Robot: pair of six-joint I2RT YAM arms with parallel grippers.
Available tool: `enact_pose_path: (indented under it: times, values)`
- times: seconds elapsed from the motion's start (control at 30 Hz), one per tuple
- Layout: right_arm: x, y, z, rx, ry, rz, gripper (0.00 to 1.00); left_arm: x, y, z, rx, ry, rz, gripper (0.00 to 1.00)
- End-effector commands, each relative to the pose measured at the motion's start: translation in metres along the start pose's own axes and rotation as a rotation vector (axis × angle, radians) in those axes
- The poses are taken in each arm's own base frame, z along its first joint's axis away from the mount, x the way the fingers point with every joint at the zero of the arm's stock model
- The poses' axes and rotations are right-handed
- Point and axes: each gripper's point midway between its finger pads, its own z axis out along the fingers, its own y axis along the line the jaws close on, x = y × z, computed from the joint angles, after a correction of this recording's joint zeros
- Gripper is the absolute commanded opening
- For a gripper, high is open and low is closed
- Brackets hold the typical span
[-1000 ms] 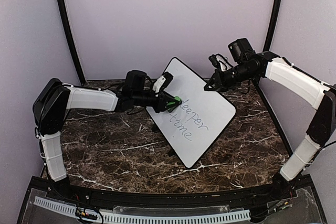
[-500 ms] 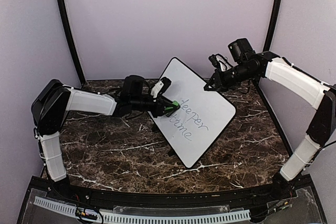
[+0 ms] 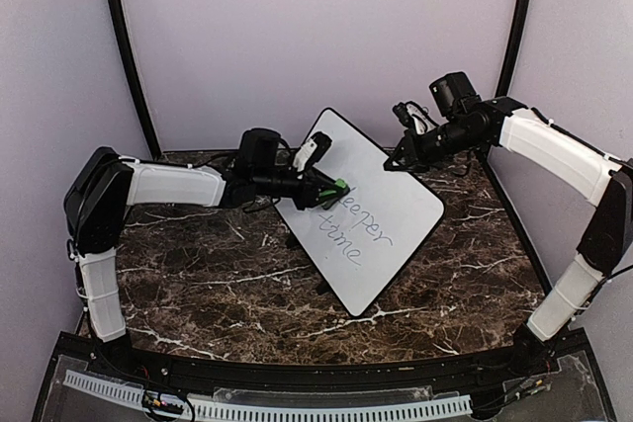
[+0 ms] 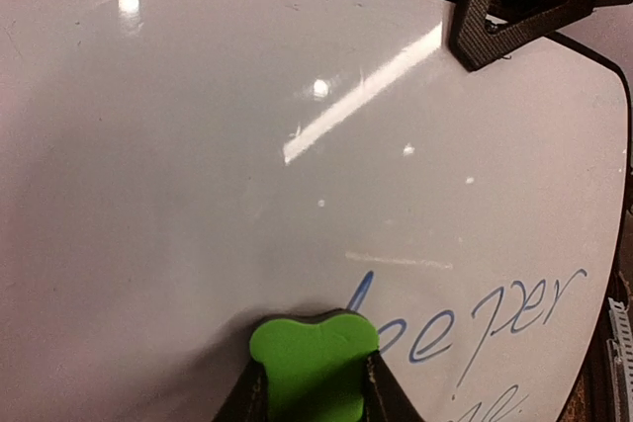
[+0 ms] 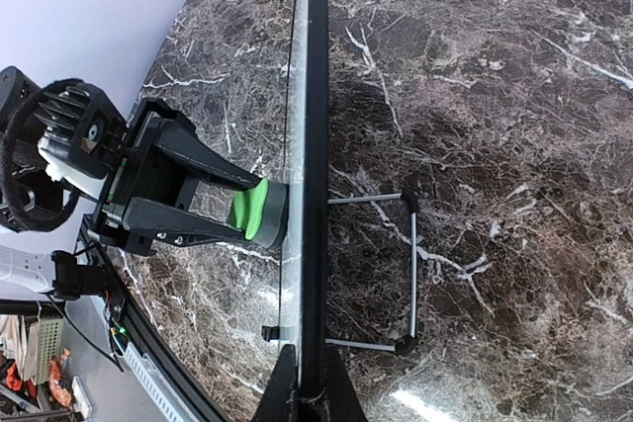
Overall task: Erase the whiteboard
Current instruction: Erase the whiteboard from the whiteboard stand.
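The whiteboard (image 3: 391, 234) stands tilted on the dark marble tabletop (image 3: 198, 274), a little toward 2 o'clock from the tabletop's middle. One rounded corner points to 12 o'clock and another to 6 o'clock. From the right wrist view it is seen edge-on (image 5: 315, 145), propped from behind on a thin wire stand (image 5: 410, 274) that rests on the tabletop (image 5: 495, 96).

The left pincer (image 3: 324, 189) reaches in from 9 o'clock. Its jaws are closed on a green eraser (image 3: 337, 185), which meets the board face a little left of its middle, just ahead of the first word. In the left wrist view the eraser (image 4: 314, 348) sits at 6 o'clock, clamped between the two dark fingers (image 4: 247, 402) and pressed flat on the white surface (image 4: 198, 145). Its far edge overlaps the first letter of the writing (image 4: 495, 318), and the rest of that word runs off toward 3 o'clock. The board above the eraser is bare white with light glare.

The right pincer (image 3: 400, 160) comes in from 2 o'clock and is clamped shut on the board's rim about midway along its upper-right edge. In its own view the jaws (image 5: 309, 390) pinch the black frame from both sides at 6 o'clock. The left wrist view shows it (image 4: 499, 17) as a dark wedge at 1 o'clock, gripping the edge.

From above, the writing (image 3: 361, 226) makes two lines, reading "deeper" and "time".
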Motion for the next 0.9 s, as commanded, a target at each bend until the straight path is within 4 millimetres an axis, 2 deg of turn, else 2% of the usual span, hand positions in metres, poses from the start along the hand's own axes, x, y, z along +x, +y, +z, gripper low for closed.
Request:
enact_pose_path:
  times: [0.0, 0.03, 0.17, 0.27, 0.33, 0.4, 0.47, 0.5, 0.53, 0.67, 0.73, 0.87]
  values:
    - [0.014, 0.033, 0.011, -0.123, 0.051, -0.151, 0.0, 0.059, -0.011, 0.003, 0.006, 0.114, -0.094, 0.0]
    - [0.014, 0.033, 0.011, -0.125, 0.05, -0.152, 0.0, 0.072, -0.013, 0.001, 0.004, 0.126, -0.11, 0.0]
    - [0.014, 0.034, 0.011, -0.127, 0.053, -0.151, 0.0, 0.097, -0.015, -0.008, -0.013, 0.147, -0.151, 0.0]
    - [0.014, 0.034, 0.01, -0.126, 0.05, -0.151, 0.0, 0.105, -0.016, -0.008, -0.009, 0.151, -0.162, 0.0]
    - [0.014, 0.033, 0.011, -0.123, 0.05, -0.151, 0.0, 0.102, -0.015, -0.007, -0.009, 0.145, -0.162, 0.0]
    - [0.014, 0.033, 0.01, -0.124, 0.049, -0.15, 0.0, 0.095, -0.014, -0.003, -0.005, 0.14, -0.152, 0.0]
    - [0.014, 0.033, 0.01, -0.125, 0.049, -0.151, 0.0, 0.072, -0.01, 0.003, 0.0, 0.112, -0.122, 0.0]
    - [0.014, 0.033, 0.01, -0.123, 0.049, -0.151, 0.0, 0.069, -0.008, 0.006, 0.001, 0.11, -0.118, 0.0]
    - [0.014, 0.033, 0.01, -0.123, 0.049, -0.151, 0.0, 0.055, -0.008, 0.009, 0.006, 0.092, -0.101, 0.0]
    - [0.015, 0.033, 0.01, -0.123, 0.05, -0.152, 0.0, 0.029, -0.003, 0.017, 0.013, 0.065, -0.072, 0.0]
    - [0.015, 0.033, 0.01, -0.123, 0.05, -0.152, 0.0, 0.021, -0.001, 0.02, 0.014, 0.056, -0.064, 0.0]
    - [0.014, 0.033, 0.011, -0.123, 0.05, -0.152, 0.0, 0.019, 0.0, 0.021, 0.012, 0.055, -0.065, 0.0]
